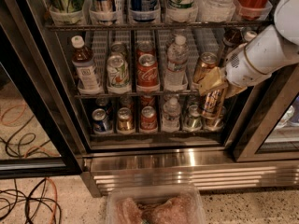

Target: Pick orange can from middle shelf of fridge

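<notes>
Some of the orange can (213, 105) hides under my gripper (211, 84), fingers clamped on its top, lid unseen, long axis vertical, body hanging below the claw, bottom shelf (117, 95) behind.

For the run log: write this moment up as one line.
gripper at right end of middle shelf | shut on orange can | can hangs before shelf's front edge

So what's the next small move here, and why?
Probably draw the gripper down and to the left, out of the fridge. The orange can seems to hang in its grip across the front edge of the middle shelf, already off the rack.
</notes>
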